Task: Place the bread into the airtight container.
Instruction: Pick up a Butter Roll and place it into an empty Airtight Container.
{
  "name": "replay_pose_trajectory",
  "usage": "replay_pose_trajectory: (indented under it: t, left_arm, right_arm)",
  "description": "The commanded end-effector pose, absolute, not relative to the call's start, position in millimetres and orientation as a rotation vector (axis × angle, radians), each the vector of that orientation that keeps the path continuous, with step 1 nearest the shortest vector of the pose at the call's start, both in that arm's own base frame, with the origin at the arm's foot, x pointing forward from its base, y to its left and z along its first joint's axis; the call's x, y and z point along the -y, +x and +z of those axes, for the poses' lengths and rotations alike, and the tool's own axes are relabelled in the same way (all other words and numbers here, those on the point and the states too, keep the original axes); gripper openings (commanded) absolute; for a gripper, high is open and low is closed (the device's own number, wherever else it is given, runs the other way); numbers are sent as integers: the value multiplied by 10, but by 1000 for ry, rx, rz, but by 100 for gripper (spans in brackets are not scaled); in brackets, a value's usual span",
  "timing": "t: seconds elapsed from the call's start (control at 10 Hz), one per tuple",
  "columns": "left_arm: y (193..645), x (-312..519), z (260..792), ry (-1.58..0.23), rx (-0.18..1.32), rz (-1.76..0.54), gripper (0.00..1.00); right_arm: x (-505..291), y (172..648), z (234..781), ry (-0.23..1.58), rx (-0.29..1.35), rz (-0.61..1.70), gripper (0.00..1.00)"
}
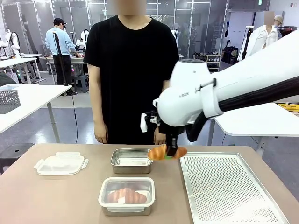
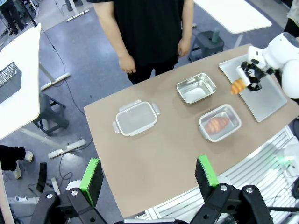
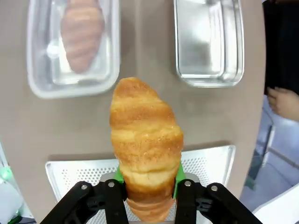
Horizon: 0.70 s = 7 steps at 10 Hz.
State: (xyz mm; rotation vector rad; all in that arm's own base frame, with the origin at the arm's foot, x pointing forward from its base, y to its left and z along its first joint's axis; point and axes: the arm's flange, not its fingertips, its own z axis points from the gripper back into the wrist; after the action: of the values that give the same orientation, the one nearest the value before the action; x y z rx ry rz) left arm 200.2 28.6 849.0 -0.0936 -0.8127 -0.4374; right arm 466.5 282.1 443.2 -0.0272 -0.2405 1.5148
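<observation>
bread (image 3: 145,144) clamped in right claw (image 3: 148,179), in the air. long axis in line with claw, tip pointing straight out ahead. rear end sticking out past pads (image 3: 120,176). empty container (image 3: 209,42) ahead, lower. tray (image 3: 70,175) under claw. left claw (image 2: 148,172) jaws apart, empty.

Up close, the bread (image 3: 145,149) shows a golden, ridged crust, dry and finely rough, with a faint sheen along the ridges. The right gripper (image 3: 148,179) is matt black and hard-looking, and its green pads (image 3: 178,176) look rubbery. The left gripper (image 2: 148,172) has the same dull black links and matt green pads. The empty container (image 1: 131,160) is bare brushed metal with a satin finish and soft reflections inside. The lidded container (image 1: 126,195) is that same metal under cloudy, translucent plastic, and the loose lid (image 1: 60,164) is the same frosted plastic. The tray (image 1: 229,186) is pale perforated metal, matt. The tabletop (image 1: 46,196) is brown, smooth and matt. The arm shell (image 1: 243,74) is glossy white. The person's shirt (image 1: 131,60) is matt black cloth.
</observation>
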Motion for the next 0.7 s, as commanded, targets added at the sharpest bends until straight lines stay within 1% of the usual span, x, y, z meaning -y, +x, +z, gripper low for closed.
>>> replay_pose_trajectory:
  t: [0.0, 0.3, 0.6]
  left_arm:
    - [1999, -287, 8495, -98, 813, -437, 100]
    - [1999, -287, 8495, -98, 813, -437, 100]
    - [1999, -287, 8495, -98, 813, -437, 100]
  right_arm:
    - [-3185, 4838, 4502, -55, 236, 1524, 41]
    - [-3704, 5057, 4420, -30, 218, 1566, 41]
    - [-3965, 5273, 4172, 13, 244, 1539, 41]
